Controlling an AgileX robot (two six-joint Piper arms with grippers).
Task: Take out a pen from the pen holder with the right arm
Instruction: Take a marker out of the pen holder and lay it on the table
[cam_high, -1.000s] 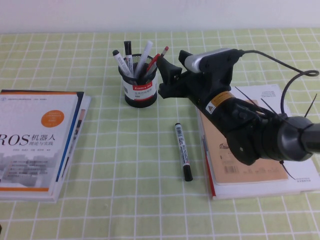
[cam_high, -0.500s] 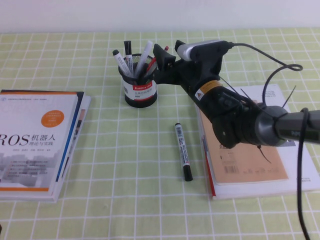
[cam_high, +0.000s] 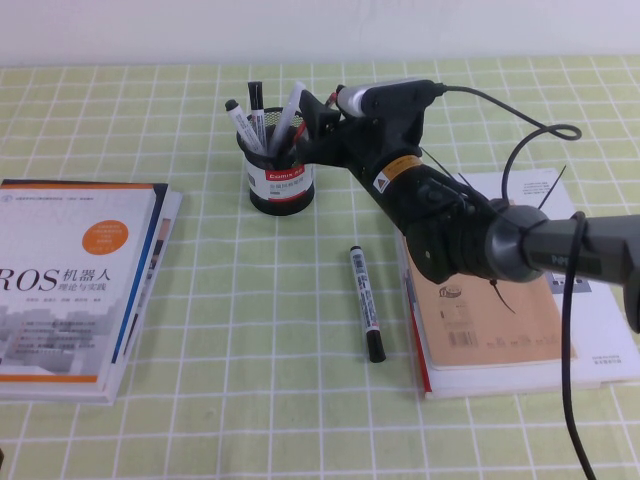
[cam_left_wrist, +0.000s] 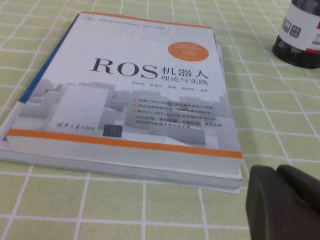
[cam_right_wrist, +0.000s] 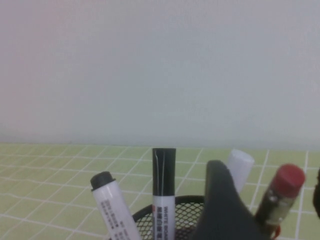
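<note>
Right hand (cam_high: 318, 108) reached holder (cam_high: 281, 185), spread round red pen (cam_right_wrist: 280, 192); left hand (cam_left_wrist: 282, 205) by book (cam_left_wrist: 150, 100), unclear.

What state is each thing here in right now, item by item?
Black mesh pen holder: upright, holding several pens.
Black marker pen: lying flat, outside the holder.
White ROS book: closed, flat.
Orange-covered book: closed, flat.
Right gripper: open, at the holder's top, beside a red-capped pen.
Left gripper: low beside the ROS book.

ROS book (cam_high: 70, 290), orange book (cam_high: 510, 330), checked tablecloth (cam_high: 250, 400)
</note>
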